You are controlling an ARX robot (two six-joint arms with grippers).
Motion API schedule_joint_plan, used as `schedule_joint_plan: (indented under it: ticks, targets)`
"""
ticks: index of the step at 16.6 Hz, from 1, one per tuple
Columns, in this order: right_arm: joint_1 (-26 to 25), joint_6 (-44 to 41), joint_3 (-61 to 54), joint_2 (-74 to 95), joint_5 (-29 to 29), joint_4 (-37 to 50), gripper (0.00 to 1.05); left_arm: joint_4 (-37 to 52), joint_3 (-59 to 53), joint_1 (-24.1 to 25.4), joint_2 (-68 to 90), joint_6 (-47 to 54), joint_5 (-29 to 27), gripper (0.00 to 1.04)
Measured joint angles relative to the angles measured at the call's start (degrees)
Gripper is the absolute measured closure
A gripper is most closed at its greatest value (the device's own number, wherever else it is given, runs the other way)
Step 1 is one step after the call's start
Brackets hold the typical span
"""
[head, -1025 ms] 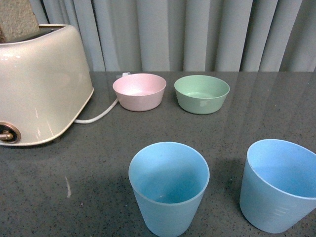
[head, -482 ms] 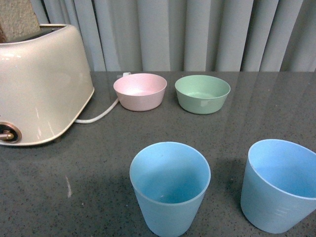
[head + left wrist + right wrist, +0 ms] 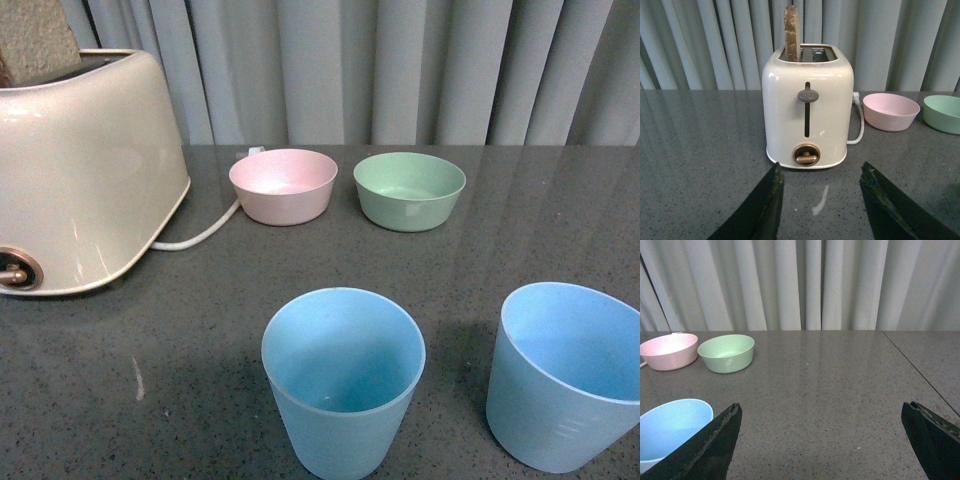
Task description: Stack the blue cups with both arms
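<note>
Two light blue cups stand upright on the dark grey table near the front edge: one in the middle, the other at the right, apart from each other. No arm shows in the front view. In the left wrist view my left gripper is open, empty, pointing at the toaster. My right gripper is open wide over bare table, with one blue cup just beside one of its fingers.
A cream toaster with a slice of bread in it stands at the left, its white cord trailing toward a pink bowl. A green bowl sits next to the pink one. Grey curtains hang behind the table.
</note>
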Motion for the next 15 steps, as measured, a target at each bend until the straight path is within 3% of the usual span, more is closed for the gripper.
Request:
schedule_joint_plan:
  ticks: [3, 6, 9, 11, 13, 15]
  targets:
    - [1.81, 4.68, 2.38, 5.29, 5.84, -5.46, 0.07, -0.02, 0.0, 0.0, 0.0, 0.0, -0.04, 0.3]
    - [-3.45, 8.31, 7.69, 14.49, 1.53, 0.46, 0.07, 0.0, 0.0, 0.0, 0.0, 0.0, 0.0, 0.08]
    - [-5.01, 9.27, 20.59, 29.44, -7.5, 6.14, 0.07, 0.0, 0.0, 0.0, 0.0, 0.02, 0.0, 0.07]
    - [-2.54, 9.14, 27.1, 40.65, -8.17, 2.64, 0.07, 0.0, 0.0, 0.0, 0.0, 0.02, 0.0, 0.07]
    - [5.66, 9.14, 36.11, 52.54, -9.88, -8.22, 0.07, 0.0, 0.0, 0.0, 0.0, 0.02, 0.0, 0.07]
    - [9.27, 9.35, 36.96, 57.83, -10.08, -12.26, 0.07, 0.0, 0.0, 0.0, 0.0, 0.02, 0.0, 0.07]
